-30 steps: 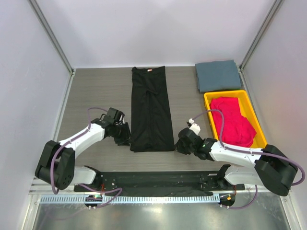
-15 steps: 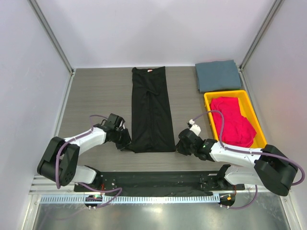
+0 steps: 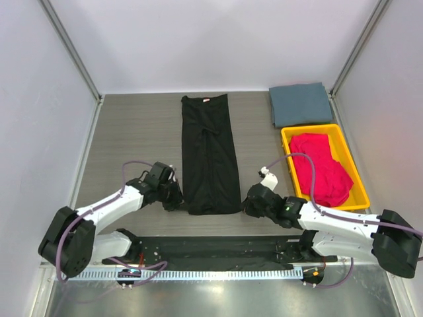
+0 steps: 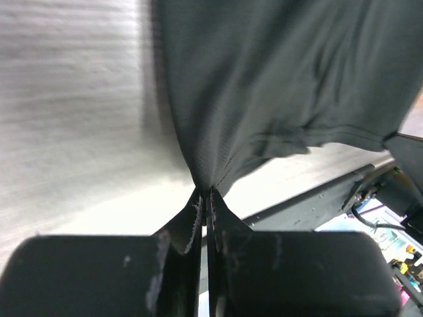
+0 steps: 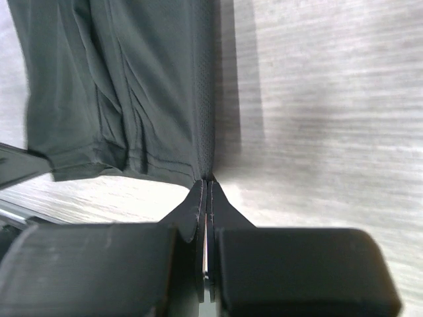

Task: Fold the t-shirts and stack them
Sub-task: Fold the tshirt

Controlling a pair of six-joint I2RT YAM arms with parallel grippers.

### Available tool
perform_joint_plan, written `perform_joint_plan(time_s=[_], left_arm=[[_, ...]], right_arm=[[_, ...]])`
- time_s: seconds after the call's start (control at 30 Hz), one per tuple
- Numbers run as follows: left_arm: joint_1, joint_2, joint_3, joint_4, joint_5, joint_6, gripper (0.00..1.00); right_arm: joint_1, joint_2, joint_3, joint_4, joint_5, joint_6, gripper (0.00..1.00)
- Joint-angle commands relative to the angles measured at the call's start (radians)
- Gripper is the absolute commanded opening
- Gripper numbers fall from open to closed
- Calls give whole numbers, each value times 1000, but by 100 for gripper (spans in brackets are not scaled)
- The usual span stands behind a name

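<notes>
The black t-shirt [image 3: 209, 153] lies as a long narrow strip down the middle of the table, its neck label at the far end. My left gripper [image 3: 180, 203] is shut on the shirt's near left corner [image 4: 218, 158]. My right gripper [image 3: 243, 206] is shut on the near right corner [image 5: 165, 112]. Both corners are pinched between closed jaws and lifted slightly off the table. The folded slate grey-blue shirt [image 3: 300, 104] lies at the far right. A magenta-red shirt [image 3: 320, 166] lies crumpled in the yellow tray.
The yellow plastic tray [image 3: 286, 140] stands at the right, close to my right arm. A black base rail [image 3: 211, 247] runs along the near edge. White walls with metal posts enclose the table on three sides.
Both grippers have moved toward the near edge, and the shirt's near hem has come with them. The left gripper also closed in on the hem corner.
</notes>
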Motion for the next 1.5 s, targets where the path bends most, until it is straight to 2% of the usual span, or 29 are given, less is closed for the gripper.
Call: perform_joint_plan(time_s=[0.0, 0.2, 0.43, 0.67, 0.8, 0.9, 1.07, 1.47], left_arm=[[-26, -76, -9, -41, -44, -42, 0], [-30, -62, 11, -39, -24, -30, 0], [-3, 13, 117, -59, -41, 8, 0], [83, 130, 301, -129, -36, 91, 0], [152, 219, 381, -128, -16, 120, 0], [183, 295, 459, -117, -7, 145, 0], [215, 450, 675, -154, -4, 189, 0], [298, 725, 1091, -212, 21, 229, 0]], right_arm=[[56, -27, 7, -66, 97, 27, 1], [63, 14, 44, -58, 99, 5, 1], [58, 71, 179, -74, 188, -144, 1], [-21, 229, 349, -74, 156, -331, 1], [-116, 344, 444, -48, 102, -435, 1], [-182, 392, 496, 9, 58, -479, 1], [-291, 534, 627, 32, -13, -596, 1], [-425, 778, 946, 3, -140, -684, 1]])
